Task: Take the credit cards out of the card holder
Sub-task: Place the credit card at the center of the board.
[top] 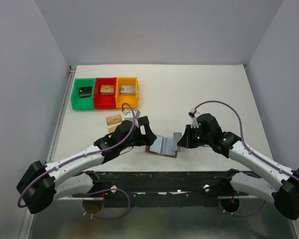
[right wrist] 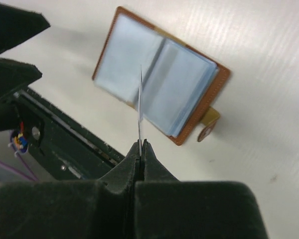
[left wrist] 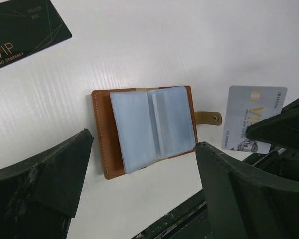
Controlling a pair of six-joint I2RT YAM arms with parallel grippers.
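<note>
So nearest the front edge of the table [top: 209, 94], the card holder [top: 163, 146] lies flat and wide open at bottom centre, pale blue pockets up and snap tab sticking out to the side. The right gripper [right wrist: 140, 144] is pinched tight on a whitish card [right wrist: 140, 99], holding it on edge just above the open pockets. The left gripper [left wrist: 144, 143] hovers over the holder with its fingers [left wrist: 50, 174] spread wide, nothing between them. A bit further back, left of centre, a couple of tan-gold cards [top: 113, 119] lie loose on the table. Far upper left there's a green bin [top: 83, 92], red bin [top: 105, 92] and orange bin [top: 127, 91] in a row, each with a card inside.
</note>
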